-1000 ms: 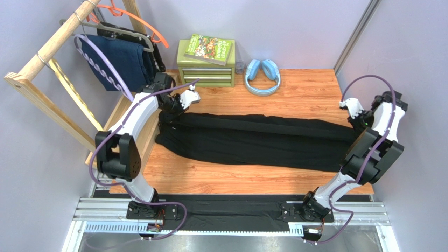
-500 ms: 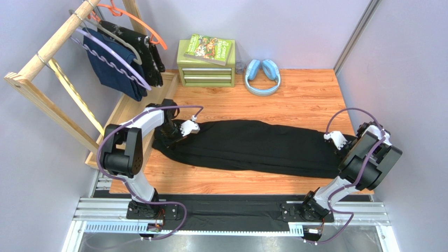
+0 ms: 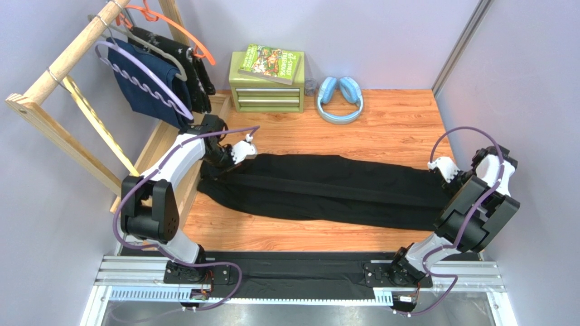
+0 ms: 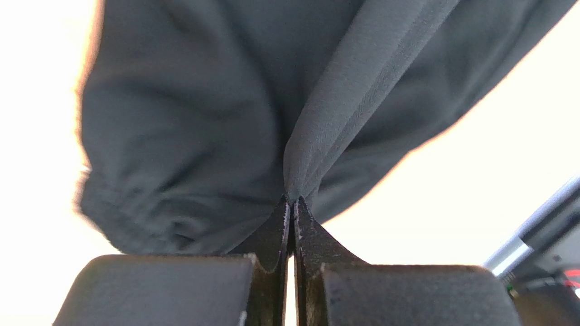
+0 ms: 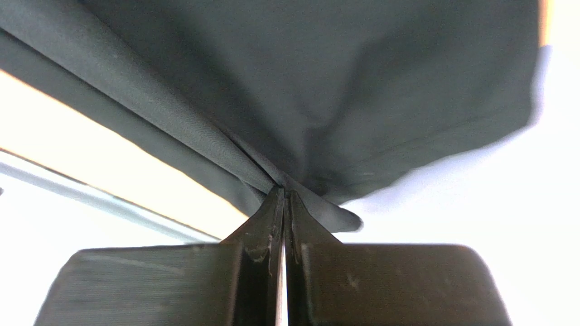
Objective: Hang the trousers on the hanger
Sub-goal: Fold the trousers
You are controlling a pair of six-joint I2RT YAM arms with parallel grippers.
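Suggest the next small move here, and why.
Probably lower the held edge onto the rest of the cloth and let go, to fold it over: the left gripper and right gripper are each shut on an end of the trousers, whose held edge is stretched above the rest of the cloth, away from the hanger on the rack.

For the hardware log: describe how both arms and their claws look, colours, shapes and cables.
Both match. The left arm and right arm have white links between blocky black joint housings, each trailed by a looping purple cable. The left claw and right claw have matte black fingers tapering to thin wedge tips. No markings show.
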